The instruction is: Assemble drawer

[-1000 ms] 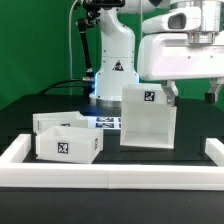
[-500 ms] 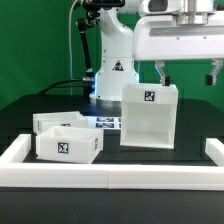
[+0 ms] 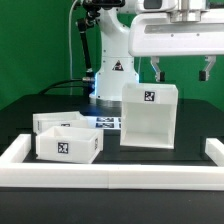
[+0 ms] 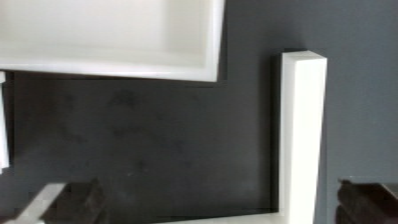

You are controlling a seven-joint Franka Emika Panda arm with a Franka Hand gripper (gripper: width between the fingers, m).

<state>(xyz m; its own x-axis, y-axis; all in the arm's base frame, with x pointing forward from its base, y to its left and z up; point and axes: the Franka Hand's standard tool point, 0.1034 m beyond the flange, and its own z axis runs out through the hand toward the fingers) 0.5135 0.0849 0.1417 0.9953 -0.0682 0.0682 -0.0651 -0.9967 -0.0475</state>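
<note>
The tall white drawer case (image 3: pixel 150 116) stands upright on the black table, its tag facing the exterior view. Two shallow white trays sit at the exterior view's left, one in front (image 3: pixel 68 146) and one behind it (image 3: pixel 52 122). My gripper (image 3: pixel 180 72) hangs open and empty above the table in front of the case, toward its right side. In the wrist view the dark fingertips (image 4: pixel 64 200) stand wide apart around my gripper's middle (image 4: pixel 214 205), with nothing between them. Part of the case (image 4: pixel 107 35) shows there as a white block.
A long low white border wall (image 3: pixel 110 176) runs along the table's front and both sides; a stretch of it shows in the wrist view (image 4: pixel 299 130). The marker board (image 3: pixel 106 123) lies flat between the trays and the case. The robot base stands behind.
My gripper has risen from beside the case's upper right to higher up in front of it and shifted toward the exterior view's left. The case and trays have not moved.
</note>
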